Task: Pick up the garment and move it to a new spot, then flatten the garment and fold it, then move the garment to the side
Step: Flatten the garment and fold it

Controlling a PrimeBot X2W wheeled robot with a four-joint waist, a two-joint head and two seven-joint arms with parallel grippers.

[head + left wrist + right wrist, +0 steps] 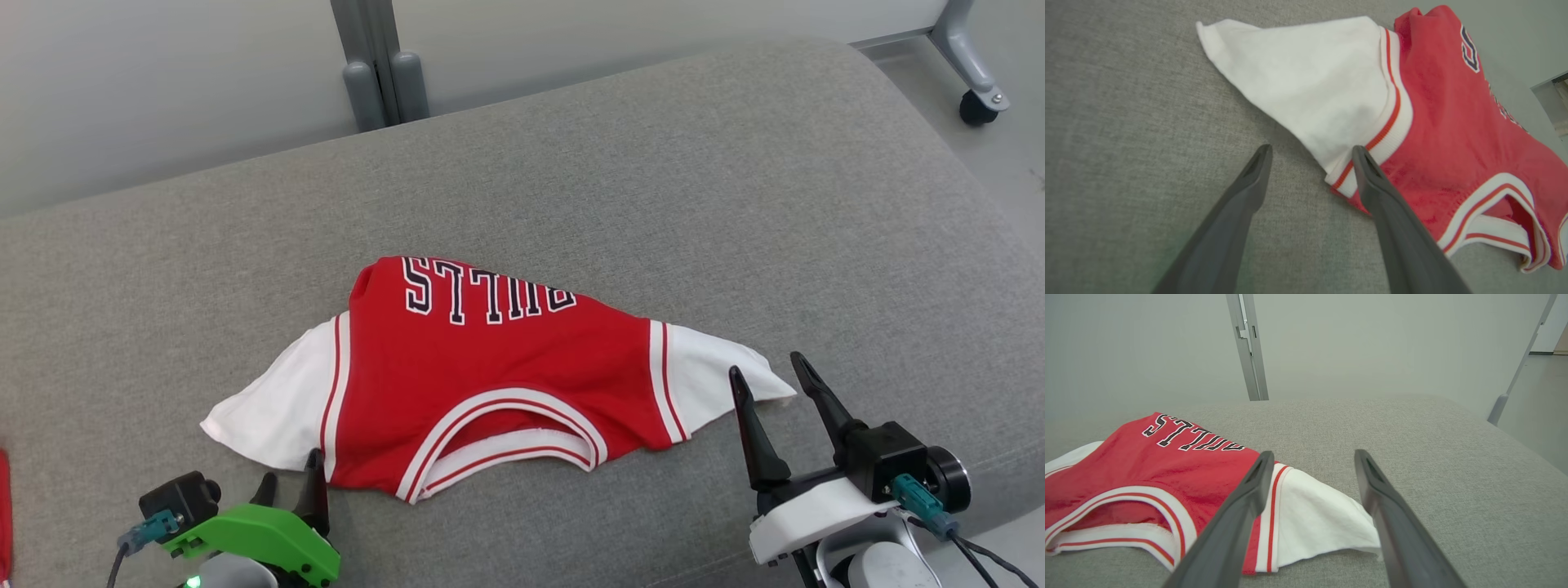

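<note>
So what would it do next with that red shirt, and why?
Probably close the left gripper on a sleeve and lift the jersey by it. The jersey lies loose and unheld on the grey cushion. The left gripper stands open at one white sleeve and looks lined up for a grab, and the right gripper is open over the other.

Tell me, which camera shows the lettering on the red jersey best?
The head view: the lettering lies almost whole, upside down, across the far part of the jersey. The right wrist view shows it too, but foreshortened from a low angle. The left wrist view catches just a few letters at its right edge.
</note>
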